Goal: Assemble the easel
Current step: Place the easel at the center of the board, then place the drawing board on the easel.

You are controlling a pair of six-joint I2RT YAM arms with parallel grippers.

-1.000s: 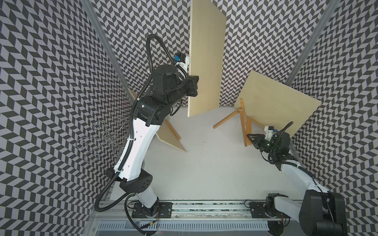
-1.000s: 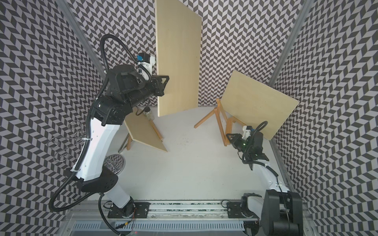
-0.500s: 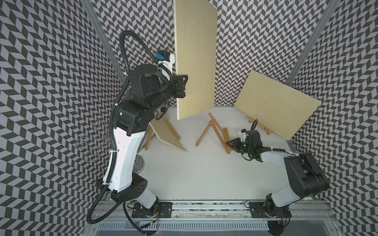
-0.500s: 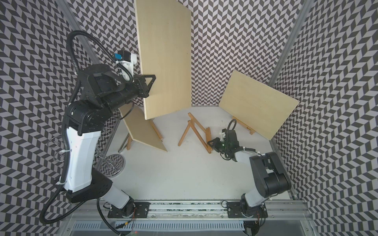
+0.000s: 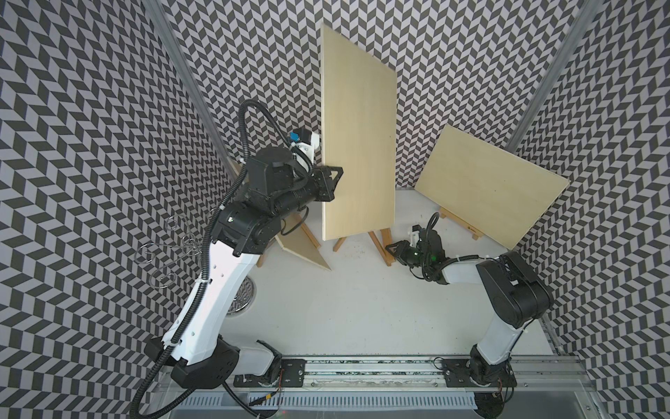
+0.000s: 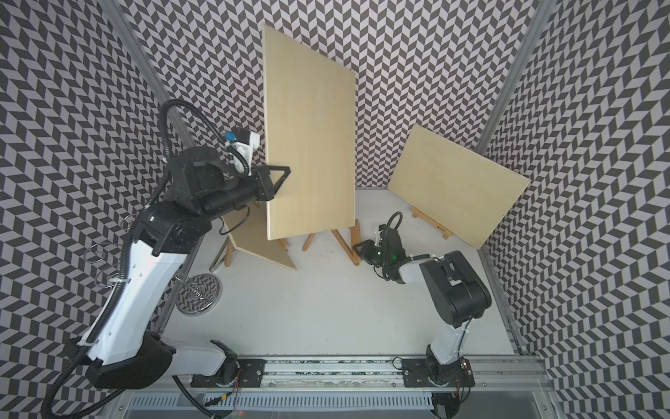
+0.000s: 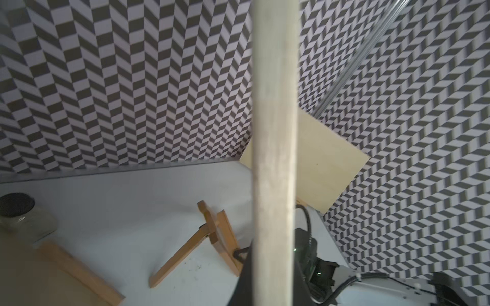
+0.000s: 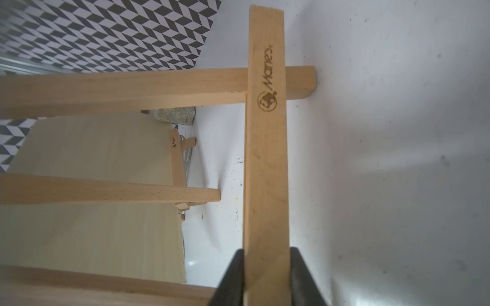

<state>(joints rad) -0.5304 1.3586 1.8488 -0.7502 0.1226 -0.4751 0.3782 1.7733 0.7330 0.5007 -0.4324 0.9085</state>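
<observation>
Pale wood fills my left claw [image 5: 334,178]: its jaws are clamped on the long edge of the board [image 5: 357,145], which hangs upright in the air over the easel [image 5: 379,241]. My right claw [image 5: 393,250] sits low at the easel's ledge [image 8: 265,159], jaws flanking the strip closely; whether they pinch it I cannot tell. The easel stands open on its legs near 12 o'clock on the table [image 5: 362,308]. A second board [image 5: 304,250] at 10 o'clock and a third board [image 5: 489,185] at 2 o'clock lean on stands of their own. I judge the frame is set up; seating the board on the ledge is left.
</observation>
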